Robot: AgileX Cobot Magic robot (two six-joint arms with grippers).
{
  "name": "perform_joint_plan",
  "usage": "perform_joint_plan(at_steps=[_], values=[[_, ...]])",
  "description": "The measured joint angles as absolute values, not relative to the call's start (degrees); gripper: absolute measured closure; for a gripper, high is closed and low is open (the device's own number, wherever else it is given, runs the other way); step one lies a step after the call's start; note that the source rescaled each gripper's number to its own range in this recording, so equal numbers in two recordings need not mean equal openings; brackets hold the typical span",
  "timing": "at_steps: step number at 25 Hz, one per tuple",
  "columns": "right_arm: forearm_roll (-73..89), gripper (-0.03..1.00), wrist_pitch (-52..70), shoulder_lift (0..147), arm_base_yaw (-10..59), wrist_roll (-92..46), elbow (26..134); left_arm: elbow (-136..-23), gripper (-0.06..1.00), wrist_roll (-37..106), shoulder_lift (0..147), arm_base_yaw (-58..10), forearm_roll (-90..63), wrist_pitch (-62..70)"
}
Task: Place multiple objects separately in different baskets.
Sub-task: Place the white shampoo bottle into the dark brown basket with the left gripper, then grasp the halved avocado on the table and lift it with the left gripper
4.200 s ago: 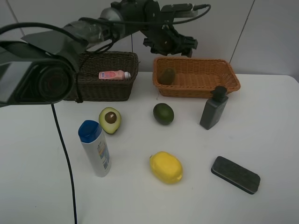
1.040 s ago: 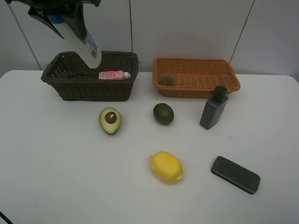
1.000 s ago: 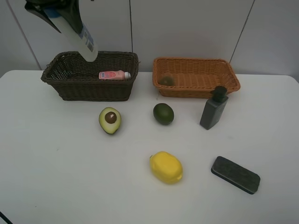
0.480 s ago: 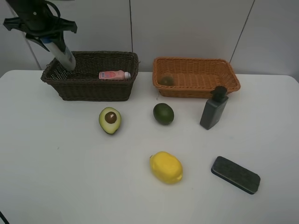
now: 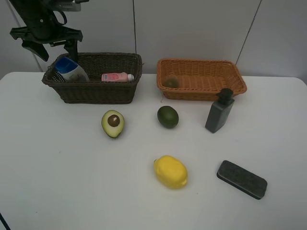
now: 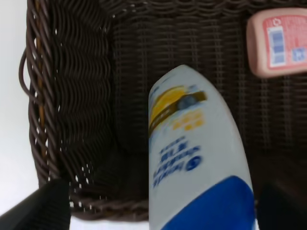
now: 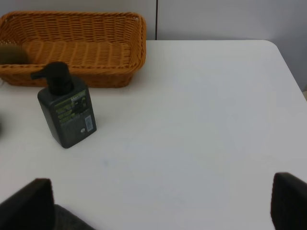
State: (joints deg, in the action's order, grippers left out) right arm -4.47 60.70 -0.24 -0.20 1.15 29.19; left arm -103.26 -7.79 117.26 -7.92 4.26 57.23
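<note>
The white blue-capped bottle point(image 5: 70, 71) lies tilted in the left end of the dark basket point(image 5: 91, 94), near the pink bottle point(image 5: 117, 76). My left gripper point(image 5: 52, 46) hangs open just above it. In the left wrist view the white bottle point(image 6: 196, 153) lies below the spread fingertips point(image 6: 43, 206), with the pink bottle point(image 6: 278, 43) further along. The kiwi point(image 5: 170, 82) is in the orange basket point(image 5: 201, 91). Avocado point(image 5: 113, 123), lime point(image 5: 168, 116), lemon point(image 5: 170, 171), pump bottle point(image 5: 219, 111) and slab point(image 5: 241, 178) are on the table. My right gripper point(image 7: 158, 206) is open over bare table near the pump bottle point(image 7: 67, 115).
The white table ends at a wall close behind both baskets. In the right wrist view the orange basket point(image 7: 72, 48) stands behind the pump bottle, and the table's right edge point(image 7: 292, 67) is close.
My left gripper came down to the left end of the dark basket with the white bottle and opened. The bottle now lies in the basket, free of the fingers.
</note>
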Motion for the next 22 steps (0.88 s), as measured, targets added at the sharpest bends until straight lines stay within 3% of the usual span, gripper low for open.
perform_joint_plan(at_steps=[4, 11, 16, 22], values=[[-4.47, -0.01, 60.70, -0.24, -0.20, 1.15, 29.19, -111.76, -0.06, -7.55, 117.19, -8.02, 1.27, 67.59], [-4.47, -0.01, 60.70, -0.24, -0.20, 1.15, 29.19, -114.11, -0.06, -7.57, 113.45, -9.19, -9.39, 68.59], [-4.47, -0.01, 60.70, -0.24, -0.20, 1.15, 29.19, -108.98, -0.06, -8.26, 110.61, -16.60, -10.85, 68.53], [-4.47, -0.01, 60.70, -0.24, -0.20, 1.15, 29.19, -99.92, -0.06, -16.84, 111.11, -26.58, -1.87, 68.47]])
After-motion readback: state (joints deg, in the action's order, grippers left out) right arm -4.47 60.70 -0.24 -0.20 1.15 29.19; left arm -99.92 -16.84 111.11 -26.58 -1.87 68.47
